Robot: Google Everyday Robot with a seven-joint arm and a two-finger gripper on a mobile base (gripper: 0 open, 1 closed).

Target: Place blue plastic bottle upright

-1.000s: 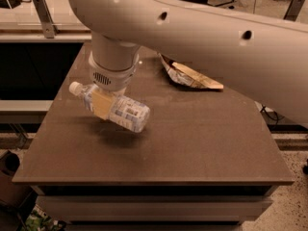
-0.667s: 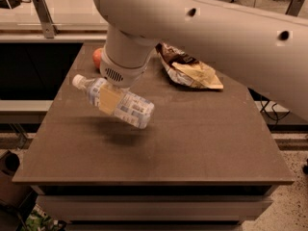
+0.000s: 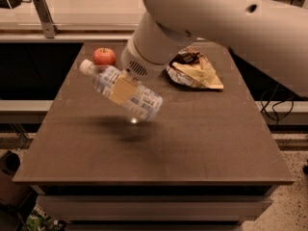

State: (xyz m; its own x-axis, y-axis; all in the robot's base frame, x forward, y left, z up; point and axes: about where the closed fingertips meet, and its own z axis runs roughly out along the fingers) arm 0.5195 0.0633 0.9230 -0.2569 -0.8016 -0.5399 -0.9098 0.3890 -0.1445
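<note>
Bottle (image 3: 144, 103) in pincer (image 3: 122, 88) — cap (image 3: 85, 66) up-left

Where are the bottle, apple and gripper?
bottle (image 3: 144, 103): camera view, on its label.
apple (image 3: 104, 56): camera view, on its red middle.
gripper (image 3: 123, 88): camera view, on the tan finger clamped across the bottle's middle.

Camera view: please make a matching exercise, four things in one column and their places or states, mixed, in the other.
1. clear ribbed blue plastic bottle, white cap
2. round red apple
3. crumpled snack bag
4. gripper

A. far left on the brown table
B. tilted, in the air above the table
C. shut on the bottle's middle
D. on the table, right of the apple

Pairs: 1-B, 2-A, 3-D, 4-C
</note>
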